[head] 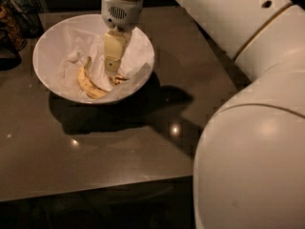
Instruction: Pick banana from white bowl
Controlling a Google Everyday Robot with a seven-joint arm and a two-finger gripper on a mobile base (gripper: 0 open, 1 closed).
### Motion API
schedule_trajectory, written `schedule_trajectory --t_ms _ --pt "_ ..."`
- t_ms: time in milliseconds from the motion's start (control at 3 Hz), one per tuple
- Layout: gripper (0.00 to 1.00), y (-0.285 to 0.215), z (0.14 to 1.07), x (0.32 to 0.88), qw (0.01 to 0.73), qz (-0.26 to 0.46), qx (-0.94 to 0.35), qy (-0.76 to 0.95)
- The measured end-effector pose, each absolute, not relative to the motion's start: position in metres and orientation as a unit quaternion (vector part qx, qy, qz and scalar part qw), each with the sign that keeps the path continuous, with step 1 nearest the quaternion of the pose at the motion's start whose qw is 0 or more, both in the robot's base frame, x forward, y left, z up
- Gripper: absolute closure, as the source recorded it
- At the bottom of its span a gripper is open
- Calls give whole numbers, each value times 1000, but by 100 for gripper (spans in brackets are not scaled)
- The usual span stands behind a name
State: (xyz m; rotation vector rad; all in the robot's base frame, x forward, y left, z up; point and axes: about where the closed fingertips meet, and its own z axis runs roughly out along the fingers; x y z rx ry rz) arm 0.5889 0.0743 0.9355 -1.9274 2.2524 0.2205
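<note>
The white bowl [52, 37], lined with crumpled white paper, stands on the dark table at the upper left. The banana [87, 83], curved and yellow with brown streaks, lies in the front of the bowl, and its right end [117, 79] reaches under the gripper. My gripper [112, 72] hangs straight down from the arm into the right half of the bowl, with its tip at that end of the banana. The banana lies on the paper.
The dark table [119, 142] runs to a front edge at the bottom. Dark objects [14, 23] stand at the far left beside the bowl. My large white arm and body [252, 142] fill the right side of the view.
</note>
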Motion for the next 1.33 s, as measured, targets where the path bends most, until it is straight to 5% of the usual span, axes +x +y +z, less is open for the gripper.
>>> schedule_trajectory --t_ms 333,667,1000,1333 --pt "26 74 933 589 80 75 -640 761" --pt "7 51 947 581 118 57 -611 781" --pt "0 50 951 581 131 54 -608 781" --pt "0 50 951 581 131 54 -608 781"
